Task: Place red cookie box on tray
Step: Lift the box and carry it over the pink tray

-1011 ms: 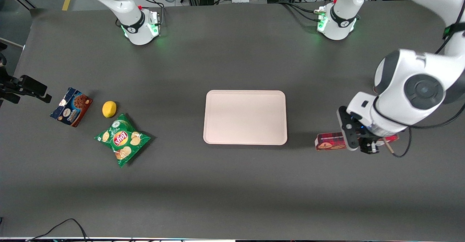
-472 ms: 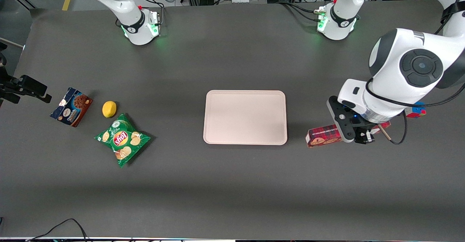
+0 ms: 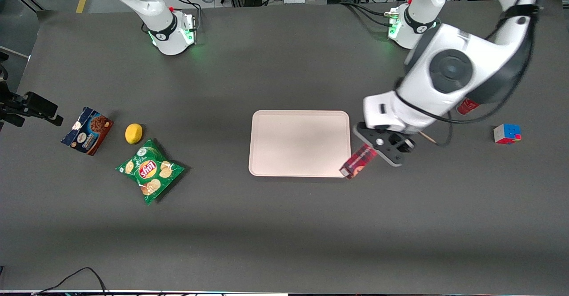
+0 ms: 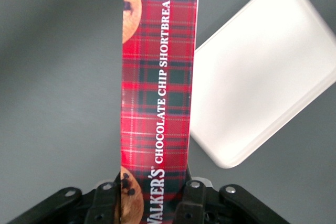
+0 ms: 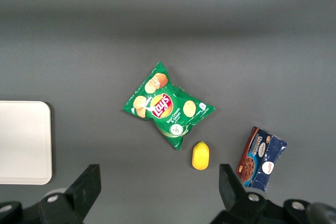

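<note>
My end effector (image 4: 153,203) is clamped across the box (image 4: 157,93) near its middle, carrying it in the air at the tray (image 3: 300,143) corner. It looks light and stiff; held near its middle, it may sag or swing.

Dark table (image 3: 284,225): tray (image 3: 266,162), chips (image 3: 150,170), lemon (image 3: 133,133).
</note>
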`<state>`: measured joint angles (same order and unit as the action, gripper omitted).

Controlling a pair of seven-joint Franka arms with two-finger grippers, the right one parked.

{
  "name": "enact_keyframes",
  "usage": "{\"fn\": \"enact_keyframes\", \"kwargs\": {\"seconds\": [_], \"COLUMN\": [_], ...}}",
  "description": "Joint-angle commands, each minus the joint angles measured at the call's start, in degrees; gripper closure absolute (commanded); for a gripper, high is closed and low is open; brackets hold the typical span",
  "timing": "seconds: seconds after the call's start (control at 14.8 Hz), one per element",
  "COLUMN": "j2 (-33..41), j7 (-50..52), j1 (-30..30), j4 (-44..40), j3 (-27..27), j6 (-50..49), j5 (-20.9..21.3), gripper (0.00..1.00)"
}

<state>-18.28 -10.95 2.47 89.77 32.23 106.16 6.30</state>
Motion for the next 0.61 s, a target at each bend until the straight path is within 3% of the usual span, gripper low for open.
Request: {"fn": "enact_keyframes", "kwargs": {"seconds": [0.0,0.2,0.54], "j2": [-0.3,-1.1,-1.1], "j7": [22.8,35.5,48.5], "j1": [-0.3,-0.4,-0.8], "j4": [0.4,1.1,6.2], "j3": [5.1,7.1,8.5], "j6": [0.4,1.6,5.8], "j5": [0.3,0.4,2.4], "gripper": [1.00,1.00,1.00]}}
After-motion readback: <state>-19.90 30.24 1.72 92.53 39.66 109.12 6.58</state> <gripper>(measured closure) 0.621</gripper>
